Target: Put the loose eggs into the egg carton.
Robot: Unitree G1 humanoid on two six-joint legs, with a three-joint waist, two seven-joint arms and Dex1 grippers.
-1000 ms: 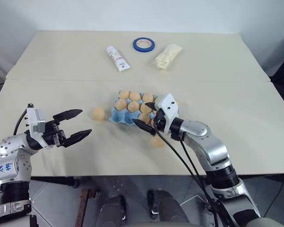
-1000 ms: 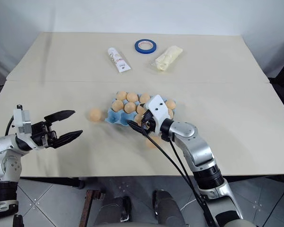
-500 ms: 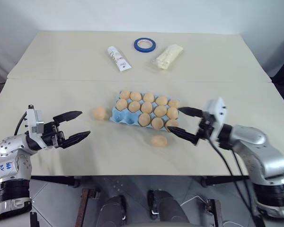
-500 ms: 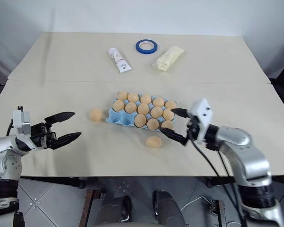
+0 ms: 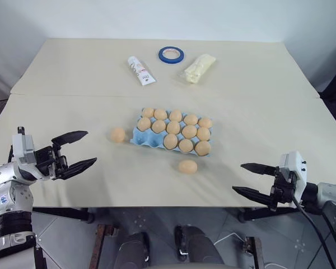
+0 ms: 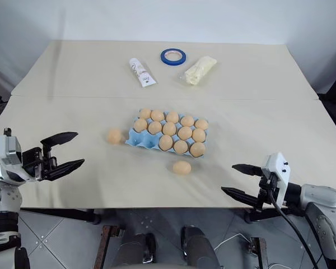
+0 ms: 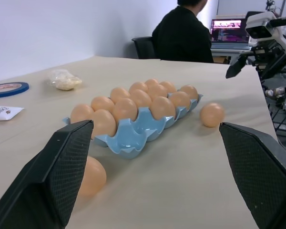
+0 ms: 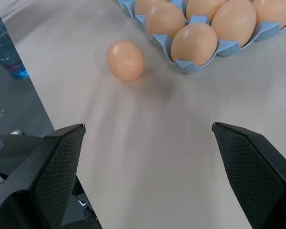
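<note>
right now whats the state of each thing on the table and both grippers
egg carton: lidless, flat on the table, thirteen eggs in it, near-left cups bare
egg left of the carton: loose on the table
egg in front of the carton: loose on the table
tape ring: lying flat
tube: lying on its side
plastic bag: lying flat
left gripper: open, holding nothing
right gripper: open, holding nothing

White tube (image 5: 140, 70) label print too small

Tape ring (image 5: 171, 54), tube (image 5: 140, 70), bag (image 5: 199, 67) on table (image 5: 257, 101)
</note>
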